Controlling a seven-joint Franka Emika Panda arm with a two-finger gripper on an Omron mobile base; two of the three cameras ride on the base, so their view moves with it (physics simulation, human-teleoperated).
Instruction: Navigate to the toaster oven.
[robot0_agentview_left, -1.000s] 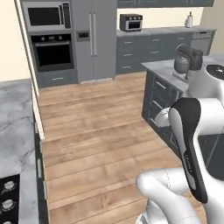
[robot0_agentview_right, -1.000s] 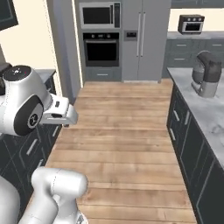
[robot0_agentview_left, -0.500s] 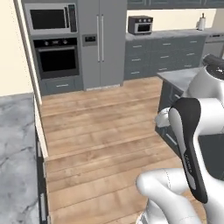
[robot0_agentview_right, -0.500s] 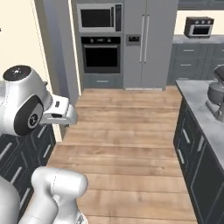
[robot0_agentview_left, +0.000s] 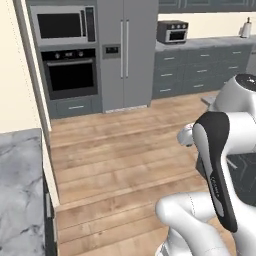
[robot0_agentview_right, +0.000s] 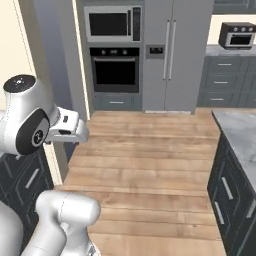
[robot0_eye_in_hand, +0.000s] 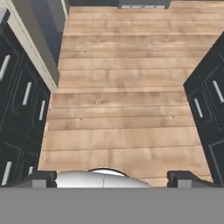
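Toaster oven (robot0_agentview_left: 172, 31) on far counter, right of fridge (robot0_agentview_left: 126, 52). Wood floor (robot0_agentview_right: 150, 165) between base and it, nav roughly midway. Gripper (robot0_eye_in_hand: 111, 175) fingers apart, probably empty.

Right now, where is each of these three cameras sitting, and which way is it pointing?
Left base view: rides behind the arm's left, facing the far wall; toaster oven on the counter, white arm at lower right.
Right base view: behind the arm's right, same wall; toaster oven top right, arm at lower left.
Hand view: on the hand, looking down at the wood floor; pincer tips spread at the bottom.
Both base views share the fridge.
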